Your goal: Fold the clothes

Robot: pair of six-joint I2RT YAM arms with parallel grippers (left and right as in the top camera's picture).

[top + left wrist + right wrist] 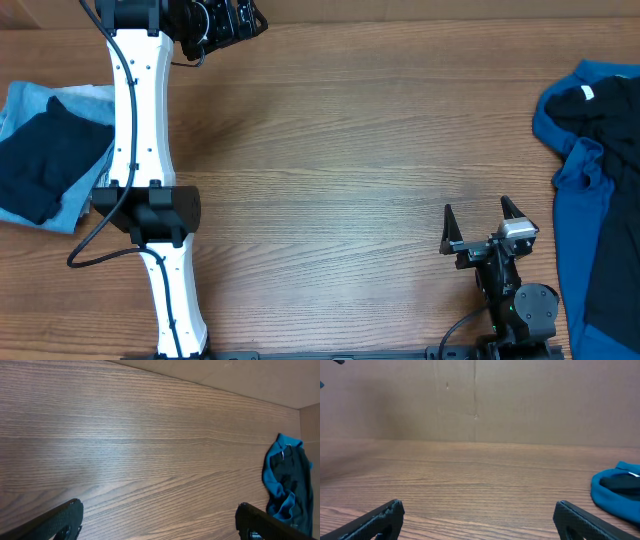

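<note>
A crumpled heap of clothes (pixel 590 150), royal blue with near-black navy parts, lies at the table's right edge; it also shows as the heap (pixel 287 482) in the left wrist view and as a blue edge (pixel 620 491) in the right wrist view. A folded dark navy garment (pixel 45 160) rests on a light blue one (pixel 30 105) at the far left. My left gripper (pixel 240 22) (pixel 160 505) hangs open over bare wood at the table's far side. My right gripper (pixel 478 208) (pixel 479 505) stands open near the front edge, left of the heap, holding nothing.
The left arm's white links (pixel 135 150) stretch from the front edge to the back of the wooden table (pixel 340 150), beside the folded stack. A brown cardboard wall (pixel 480 400) rises behind the table.
</note>
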